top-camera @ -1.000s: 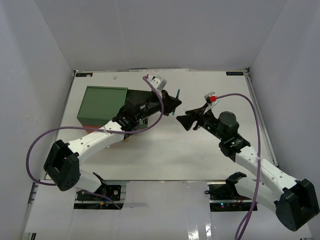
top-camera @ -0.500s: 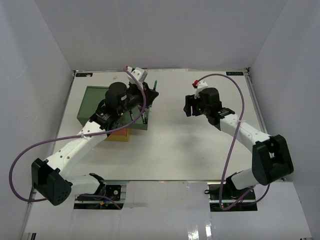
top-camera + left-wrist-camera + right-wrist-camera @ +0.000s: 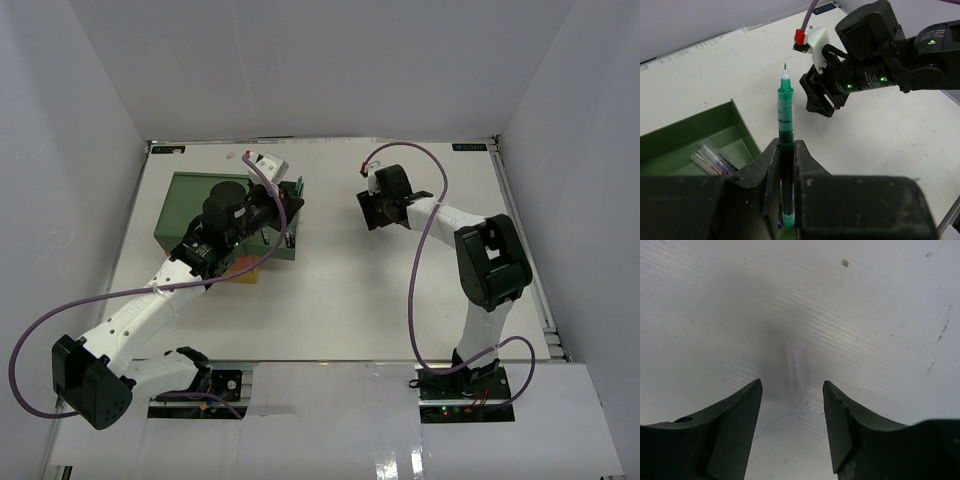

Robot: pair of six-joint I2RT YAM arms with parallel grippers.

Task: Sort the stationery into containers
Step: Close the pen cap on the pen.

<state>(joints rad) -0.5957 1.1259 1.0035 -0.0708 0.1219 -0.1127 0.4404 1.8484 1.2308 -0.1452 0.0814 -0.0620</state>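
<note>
Green pen (image 3: 785, 110), pinched in the left gripper (image 3: 786, 148) at the edge of the green drawer (image 3: 740, 117) holding other pens (image 3: 714, 159), was not yet dropped; right gripper (image 3: 792, 390) beyond hung part-open, empty.

The pen (image 3: 785, 115) is glossy translucent green plastic, the green drawer (image 3: 742, 125) looks like matt plastic, and the white table (image 3: 880, 305) is matt, finely grained and lightly scuffed.
</note>
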